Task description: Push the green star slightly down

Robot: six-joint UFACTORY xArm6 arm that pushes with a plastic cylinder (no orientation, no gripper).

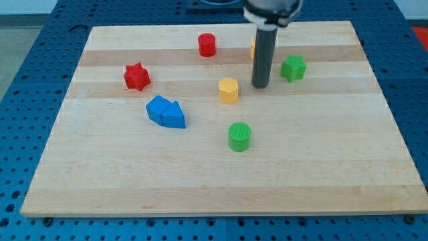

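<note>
Rod-ended, the arm carries no grasping hand, so open or closed does not apply; my tip rests on the pale wooden bench. Just to its right, toward the view's top, sits the green star block, apart from it. A yellow hexagonal block lies just left; a green cylinder sits below.

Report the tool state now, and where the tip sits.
Tool: a rod, no jaws, holding nothing. My tip rests left of the green star, not touching.
</note>
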